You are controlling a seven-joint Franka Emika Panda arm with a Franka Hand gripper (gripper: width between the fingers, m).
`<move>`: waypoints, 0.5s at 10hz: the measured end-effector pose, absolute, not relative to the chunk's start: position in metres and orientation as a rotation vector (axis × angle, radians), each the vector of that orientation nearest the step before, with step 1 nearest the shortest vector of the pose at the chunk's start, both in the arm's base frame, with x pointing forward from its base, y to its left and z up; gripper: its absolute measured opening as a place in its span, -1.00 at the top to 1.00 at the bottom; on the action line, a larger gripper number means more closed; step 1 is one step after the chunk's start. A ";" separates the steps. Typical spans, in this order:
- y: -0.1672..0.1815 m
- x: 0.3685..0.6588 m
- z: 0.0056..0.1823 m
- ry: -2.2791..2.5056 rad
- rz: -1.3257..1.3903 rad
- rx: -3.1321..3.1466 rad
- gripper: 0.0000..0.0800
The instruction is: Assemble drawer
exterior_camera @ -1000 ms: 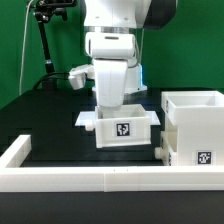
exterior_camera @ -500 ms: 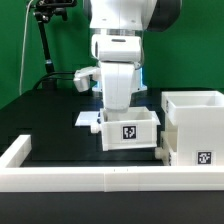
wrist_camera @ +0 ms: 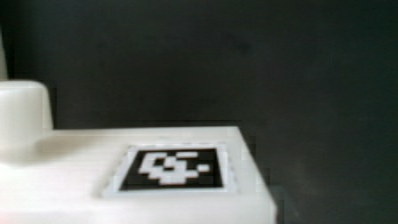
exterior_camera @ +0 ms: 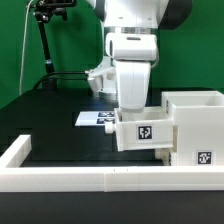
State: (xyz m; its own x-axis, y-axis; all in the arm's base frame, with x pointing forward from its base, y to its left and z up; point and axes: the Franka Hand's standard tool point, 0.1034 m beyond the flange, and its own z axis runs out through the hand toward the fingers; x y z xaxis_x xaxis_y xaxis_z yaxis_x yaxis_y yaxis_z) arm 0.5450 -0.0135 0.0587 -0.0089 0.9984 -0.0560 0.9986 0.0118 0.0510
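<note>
My gripper (exterior_camera: 132,104) reaches down into a small white open box (exterior_camera: 144,134) with a black-and-white tag on its front and is shut on its wall. The box hangs just above the black table. Its right side is close against the larger white drawer housing (exterior_camera: 196,122), which stands at the exterior view's right with a tag low on its front. In the wrist view I see the small box's white face and its tag (wrist_camera: 173,168) from close up, over the dark table. My fingertips are hidden in both views.
The marker board (exterior_camera: 96,118) lies flat on the table behind the small box. A long white rail (exterior_camera: 100,180) runs along the front and turns back at the exterior view's left. A black stand (exterior_camera: 45,45) is at the back left.
My gripper has carried the small box toward the exterior view's right, from over the marker board to beside the drawer housing. The marker board is now partly uncovered.
</note>
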 end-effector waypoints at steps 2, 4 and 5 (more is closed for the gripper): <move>-0.012 0.544 0.054 2.166 -0.009 2.176 0.89; -0.014 0.542 0.053 2.165 -0.012 2.179 0.89; -0.014 0.542 0.053 2.165 -0.012 2.179 0.89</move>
